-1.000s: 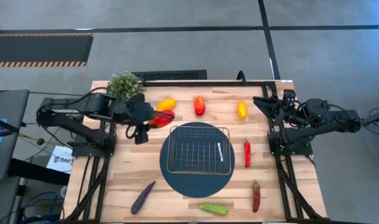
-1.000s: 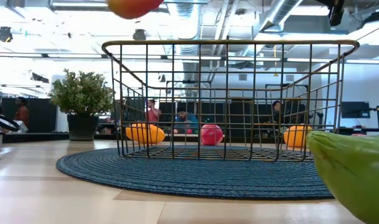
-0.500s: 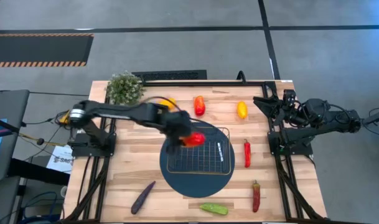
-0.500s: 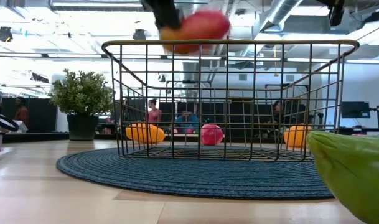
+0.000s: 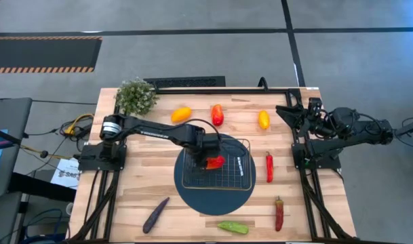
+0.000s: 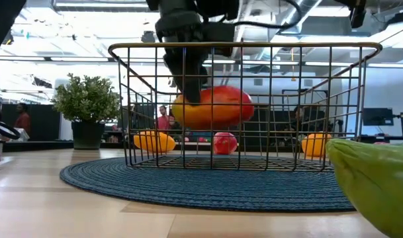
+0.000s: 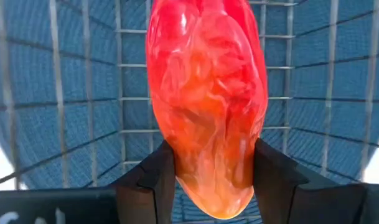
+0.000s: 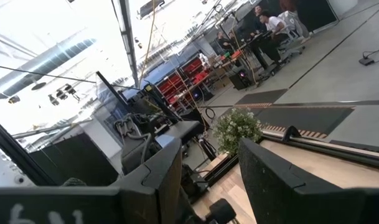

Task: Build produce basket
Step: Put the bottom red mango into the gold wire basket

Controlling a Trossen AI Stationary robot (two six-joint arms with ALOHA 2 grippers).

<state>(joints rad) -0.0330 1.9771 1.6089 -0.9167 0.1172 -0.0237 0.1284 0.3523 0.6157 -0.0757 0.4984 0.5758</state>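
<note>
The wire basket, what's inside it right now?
Inside the basket is one red-orange pepper, clamped by the left gripper and held above the mesh floor, not resting on it. No other produce shows inside. The pepper hides the mesh directly beneath it.

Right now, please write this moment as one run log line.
left gripper: holds red-orange pepper inside wire basket | right gripper: open, parked at table edge
</note>
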